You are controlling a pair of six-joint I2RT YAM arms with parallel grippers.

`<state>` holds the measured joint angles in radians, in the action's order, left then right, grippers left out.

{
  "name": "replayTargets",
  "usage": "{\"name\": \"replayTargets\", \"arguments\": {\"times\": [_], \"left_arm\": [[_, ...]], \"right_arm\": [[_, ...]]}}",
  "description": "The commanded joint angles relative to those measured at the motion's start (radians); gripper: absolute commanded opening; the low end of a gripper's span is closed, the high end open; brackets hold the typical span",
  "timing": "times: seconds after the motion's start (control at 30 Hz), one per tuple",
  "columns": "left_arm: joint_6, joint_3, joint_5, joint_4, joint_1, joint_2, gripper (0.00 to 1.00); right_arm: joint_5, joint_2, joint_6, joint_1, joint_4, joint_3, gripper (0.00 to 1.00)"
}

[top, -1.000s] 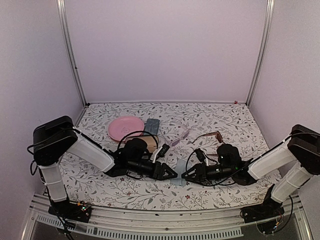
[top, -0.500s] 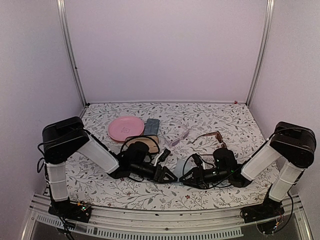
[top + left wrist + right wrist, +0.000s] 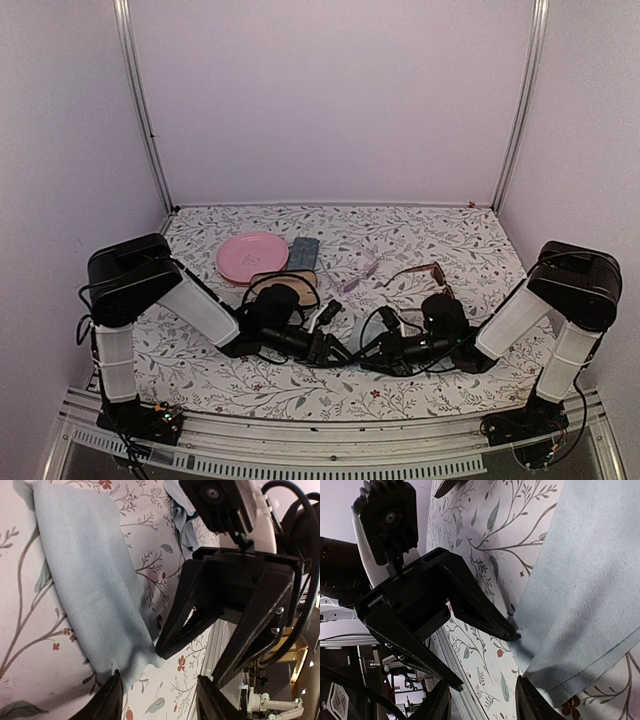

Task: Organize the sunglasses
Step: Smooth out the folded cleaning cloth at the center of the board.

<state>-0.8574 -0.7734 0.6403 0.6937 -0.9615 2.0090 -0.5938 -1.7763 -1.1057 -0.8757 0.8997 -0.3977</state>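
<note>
Left gripper (image 3: pixel 487 660) and right gripper (image 3: pixel 186 662) half-spread, empty, at the blue cloth (image 3: pixel 90 590); treat reddish-brown sunglasses (image 3: pixel 425 272) and pale pink sunglasses (image 3: pixel 358 270) as probably light, stiff, brittle, pinching bridge, not lenses.

White arm links (image 3: pixel 195 305), black hands (image 3: pixel 340 352), looped cables (image 3: pixel 372 322)

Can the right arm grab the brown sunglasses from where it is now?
Probably yes, after a turn. The brown sunglasses lie in the open behind the right arm, with nothing on them. Its pincer points away, low at the blue cloth, so it must lift and swing round first.
</note>
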Motion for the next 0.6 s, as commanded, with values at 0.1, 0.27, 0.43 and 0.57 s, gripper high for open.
{"name": "replayTargets", "arguments": {"times": [0.1,0.27,0.43,0.57], "left_arm": [[0.005,-0.001,-0.028,-0.039,0.01,0.006,0.52],[0.009,0.0,-0.034,-0.046,0.009,0.006,0.52],[0.011,0.003,-0.036,-0.046,0.01,0.007,0.52],[0.013,0.005,-0.036,-0.047,0.01,0.007,0.51]], "right_arm": [[-0.011,-0.042,-0.017,0.007,0.019,-0.027,0.46],[-0.003,-0.04,-0.017,0.009,-0.008,-0.027,0.45],[0.014,-0.03,-0.014,0.008,-0.034,-0.017,0.45],[0.02,-0.03,-0.009,0.011,-0.052,-0.019,0.45]]}}
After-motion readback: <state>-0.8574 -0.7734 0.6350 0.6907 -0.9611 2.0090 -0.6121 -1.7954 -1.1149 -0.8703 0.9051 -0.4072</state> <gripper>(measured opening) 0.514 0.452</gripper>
